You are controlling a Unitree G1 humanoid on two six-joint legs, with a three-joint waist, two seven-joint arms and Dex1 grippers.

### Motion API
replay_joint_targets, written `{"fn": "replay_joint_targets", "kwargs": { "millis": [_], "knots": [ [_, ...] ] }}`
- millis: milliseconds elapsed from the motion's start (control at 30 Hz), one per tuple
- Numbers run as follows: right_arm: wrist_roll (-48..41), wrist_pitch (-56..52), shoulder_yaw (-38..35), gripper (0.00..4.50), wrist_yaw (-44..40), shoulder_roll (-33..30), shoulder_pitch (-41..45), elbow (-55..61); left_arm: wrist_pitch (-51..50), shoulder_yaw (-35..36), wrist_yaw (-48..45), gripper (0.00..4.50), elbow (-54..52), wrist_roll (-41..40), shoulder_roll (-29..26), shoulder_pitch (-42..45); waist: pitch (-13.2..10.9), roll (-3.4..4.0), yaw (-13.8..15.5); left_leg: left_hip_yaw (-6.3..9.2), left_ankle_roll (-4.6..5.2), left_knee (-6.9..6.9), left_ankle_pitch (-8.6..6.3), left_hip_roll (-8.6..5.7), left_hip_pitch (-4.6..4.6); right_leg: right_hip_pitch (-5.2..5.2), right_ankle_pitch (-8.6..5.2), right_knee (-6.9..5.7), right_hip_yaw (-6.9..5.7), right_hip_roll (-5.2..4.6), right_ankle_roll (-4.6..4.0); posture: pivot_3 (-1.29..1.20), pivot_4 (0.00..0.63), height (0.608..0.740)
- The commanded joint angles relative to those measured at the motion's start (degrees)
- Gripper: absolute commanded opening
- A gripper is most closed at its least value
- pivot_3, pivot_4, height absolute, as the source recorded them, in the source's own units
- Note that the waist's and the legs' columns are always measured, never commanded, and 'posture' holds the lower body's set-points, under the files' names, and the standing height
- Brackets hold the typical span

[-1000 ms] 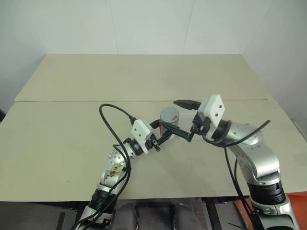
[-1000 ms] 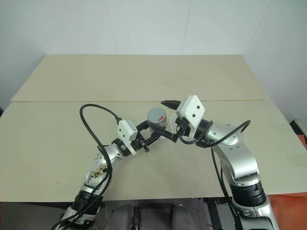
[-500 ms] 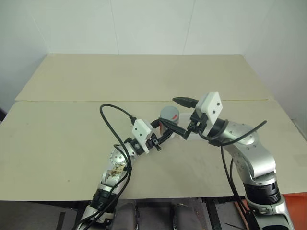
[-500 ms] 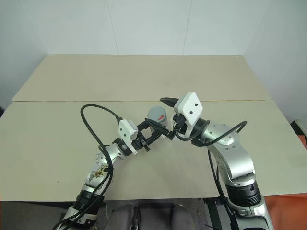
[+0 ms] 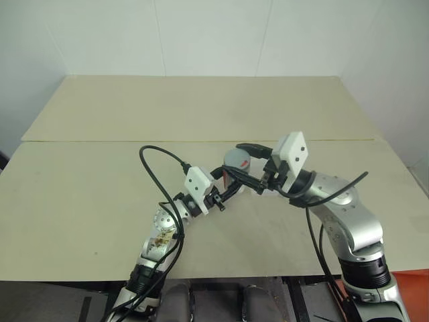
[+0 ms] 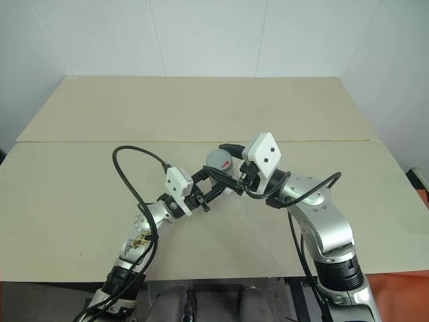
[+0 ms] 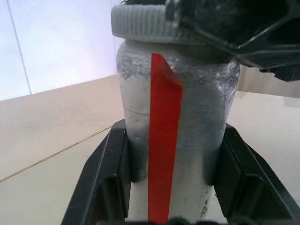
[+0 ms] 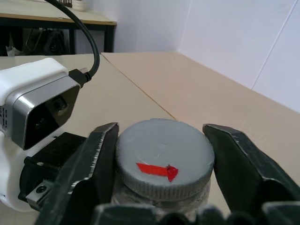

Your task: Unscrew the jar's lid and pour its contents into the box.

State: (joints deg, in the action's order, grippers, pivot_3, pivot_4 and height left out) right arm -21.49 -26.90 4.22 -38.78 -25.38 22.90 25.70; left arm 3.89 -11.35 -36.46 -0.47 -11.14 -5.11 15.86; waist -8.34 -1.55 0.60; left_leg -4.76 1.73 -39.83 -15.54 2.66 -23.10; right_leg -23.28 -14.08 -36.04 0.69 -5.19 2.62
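The silvery-grey jar (image 7: pixel 187 140) with a red strip down its side stands upright above the table's middle, and my left gripper (image 7: pixel 174 133) is shut on its body from below-left. Its ribbed grey lid (image 8: pixel 164 157), marked with a red arrow, sits on top. My right gripper (image 8: pixel 161 130) comes in from the right, level, with both fingers (image 8: pixel 96 159) pressed against the lid's rim. In the left eye view the jar (image 5: pixel 236 161) shows between the two arms. The contents are hidden inside the jar. The box is partly hidden behind my right gripper.
The beige table (image 5: pixel 100 194) has a seam (image 5: pixel 120 141) running across it behind the arms. White walls close it in at the back and right. A black cable (image 5: pixel 155 164) loops up from my left wrist.
My right gripper's fingers, spread wide around the lid before, have closed onto it. The left gripper and the jar have stayed where they were.
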Motion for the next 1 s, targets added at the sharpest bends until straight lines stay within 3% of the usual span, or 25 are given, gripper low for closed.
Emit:
{"fn": "replay_joint_targets", "kwargs": {
  "millis": [33, 367, 667, 1000],
  "knots": [
    [0.26, 1.68, 0.07, 2.8, 0.29, 0.2, -0.3, 0.8, 1.45, -0.16, 0.21, 1.95, -1.66, -0.24, 0.33, 1.5, 0.0, 0.0, 0.0, 0.0, 0.0, 0.0, 0.0, 0.0, 0.0, 0.0, 0.0, 0.0, 0.0, 0.0, 0.0, 0.0, 0.15, 0.74],
    [-1.6, 2.35, 0.02, 2.8, -3.1, -0.79, 0.04, -0.55, 1.72, -0.56, -1.04, 1.95, -2.03, -0.53, -0.39, 0.76, 0.0, 0.0, 0.0, 0.0, 0.0, 0.0, 0.0, 0.0, 0.0, 0.0, 0.0, 0.0, 0.0, 0.0, 0.0, 0.0, 0.15, 0.74],
    [-8.52, 8.21, -0.35, 2.8, -26.88, -6.35, 7.06, -13.84, 1.5, -0.74, -5.04, 1.95, -2.54, -2.64, -1.4, 0.62, 0.0, 0.0, -0.12, 0.0, 0.0, 0.0, 0.0, 0.0, 0.03, 0.02, 0.0, 0.0, 0.0, 0.01, 0.0, 0.0, 0.15, 0.74],
    [-7.27, 18.06, 2.82, 2.8, -50.67, -3.42, 21.09, -37.92, 1.45, -0.8, -6.36, 1.95, -3.07, -3.59, -1.52, 0.2, 0.0, 0.0, -0.22, -0.04, 0.0, 0.0, 0.0, 0.03, 0.08, 0.03, 0.0, -0.02, 0.03, 0.04, 0.0, 0.0, 0.15, 0.74]
  ]
}}
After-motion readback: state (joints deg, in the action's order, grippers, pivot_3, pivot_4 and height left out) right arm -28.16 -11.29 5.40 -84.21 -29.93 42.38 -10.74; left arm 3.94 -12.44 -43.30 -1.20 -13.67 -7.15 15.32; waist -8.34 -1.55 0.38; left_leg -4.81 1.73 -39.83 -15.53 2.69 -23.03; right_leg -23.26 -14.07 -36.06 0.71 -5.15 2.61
